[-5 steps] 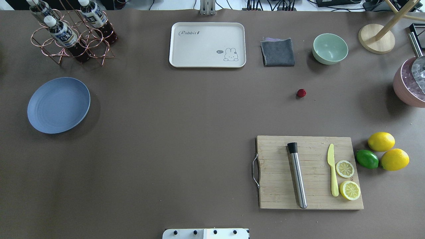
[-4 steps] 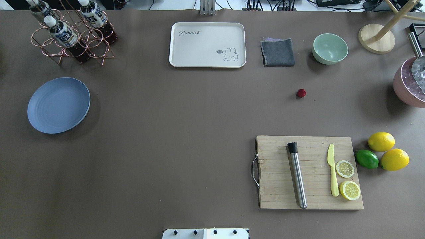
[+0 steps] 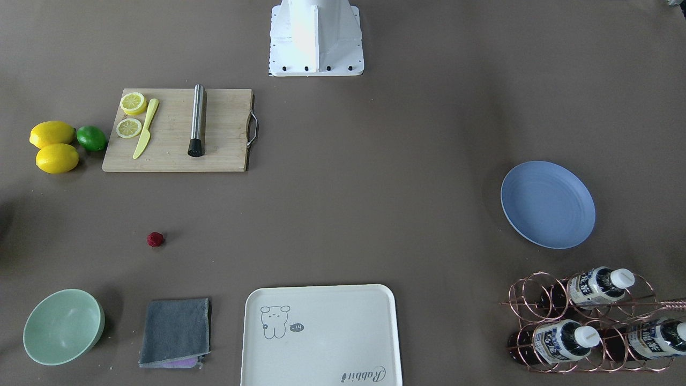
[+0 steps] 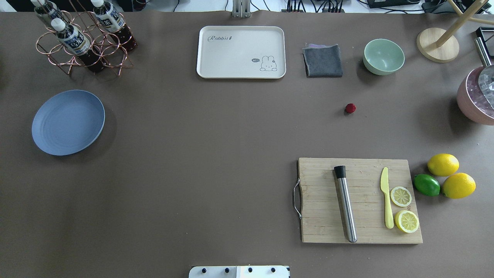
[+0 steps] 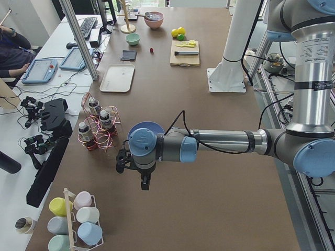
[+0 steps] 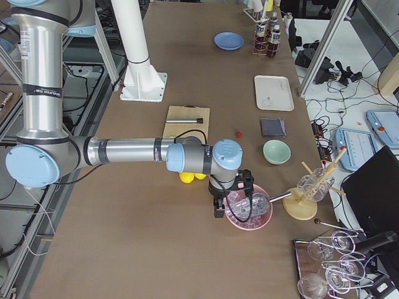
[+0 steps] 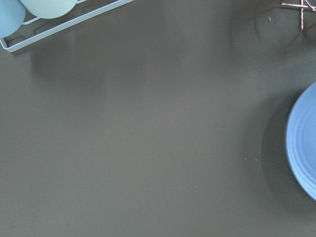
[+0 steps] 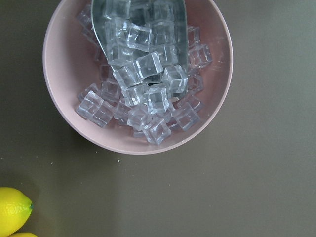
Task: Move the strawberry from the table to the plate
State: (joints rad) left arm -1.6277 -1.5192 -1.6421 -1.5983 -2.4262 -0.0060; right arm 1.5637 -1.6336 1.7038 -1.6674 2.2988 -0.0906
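Note:
The strawberry (image 4: 350,108) (image 3: 155,239), small and dark red, lies alone on the table (image 4: 216,127), between the grey cloth and the cutting board. At the table's left end sits the light-blue plate (image 4: 68,122) (image 3: 547,204) with nothing on it. My left gripper (image 5: 145,184) hangs over bare table just beyond the plate (image 5: 148,126), far from the strawberry. My right gripper (image 6: 217,210) hovers by the pink ice bowl (image 6: 249,208), past the lemons. Both show only in the side views, so I cannot tell whether they are open or shut.
A white tray (image 4: 241,52), grey cloth (image 4: 323,61) and mint bowl (image 4: 383,56) line the far side. A cutting board (image 4: 359,200) holds a muddler, knife and lemon slices, with lemons (image 4: 443,164) and a lime (image 4: 427,185) beside it. A copper bottle rack (image 4: 83,38) stands behind the plate.

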